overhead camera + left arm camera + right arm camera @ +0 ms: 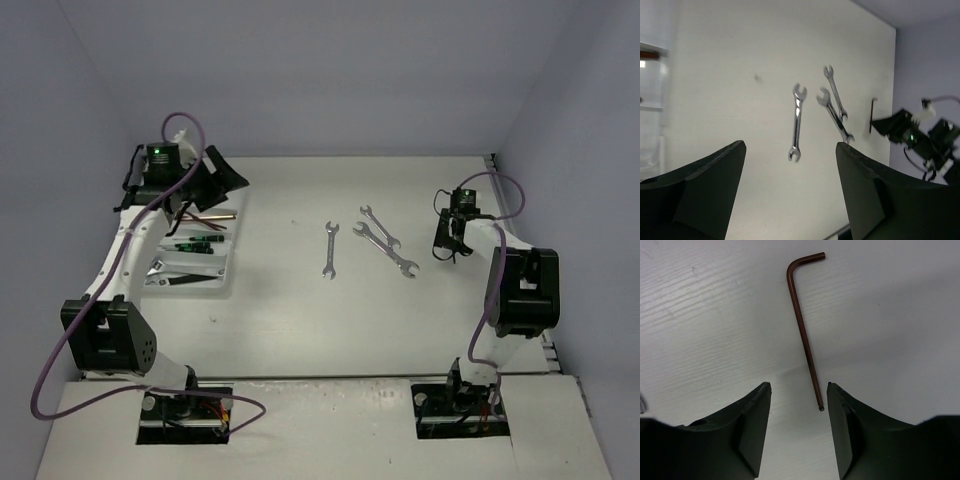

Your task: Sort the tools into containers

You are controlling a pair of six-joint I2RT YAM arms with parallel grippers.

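Three silver wrenches lie on the table's middle: one alone (pixel 330 248) and two crossing each other (pixel 380 226) (pixel 387 250). They also show in the left wrist view (pixel 797 122) (pixel 834 91) (pixel 836 119). A dark red-brown L-shaped hex key (pixel 805 325) lies flat on the table. My right gripper (pixel 798 386) (pixel 447 250) is open just above it, the key's straight end between the fingers, nearer the right one, apart from both. My left gripper (pixel 791 145) (pixel 228 192) hangs open and empty over the far end of the white tray (pixel 228 285).
The tray's slots hold a black-handled adjustable wrench (pixel 166 272), green-black screwdrivers (pixel 195 243) and a thin dark tool (pixel 210 215). Grey walls close in the table on three sides. From the left wrist, the hex key (pixel 872 114) lies beside the right arm (pixel 920 140).
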